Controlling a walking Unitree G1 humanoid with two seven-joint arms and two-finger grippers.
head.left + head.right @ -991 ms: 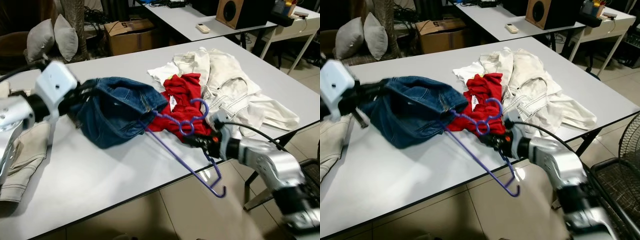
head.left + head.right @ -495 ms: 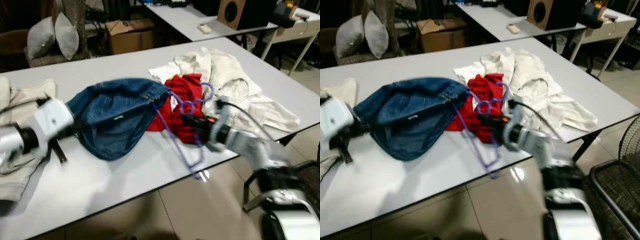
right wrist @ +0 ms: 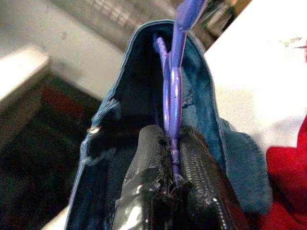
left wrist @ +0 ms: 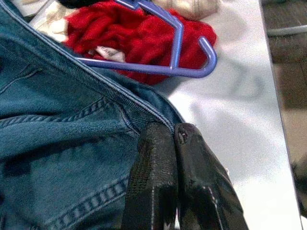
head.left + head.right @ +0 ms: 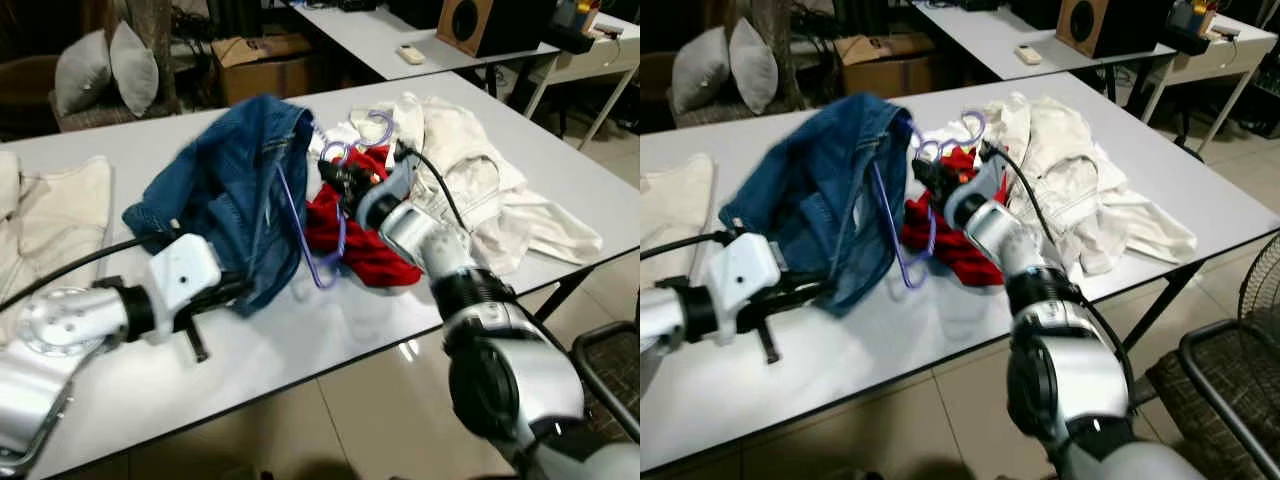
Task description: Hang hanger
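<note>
Purple plastic, the hanger (image 5: 318,205) is pinched in the right gripper (image 3: 171,158) and lifted above the counter (image 5: 330,330) with one arm inside the jeans (image 5: 240,190), whose hem at eight o'clock the left gripper (image 4: 173,139) clamps, seemingly to keep them taut.

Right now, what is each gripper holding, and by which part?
The right gripper pinches the purple hanger on its thin wire, just outside the blue jeans' opening. The left gripper is shut on the jeans' stitched hem edge.
</note>
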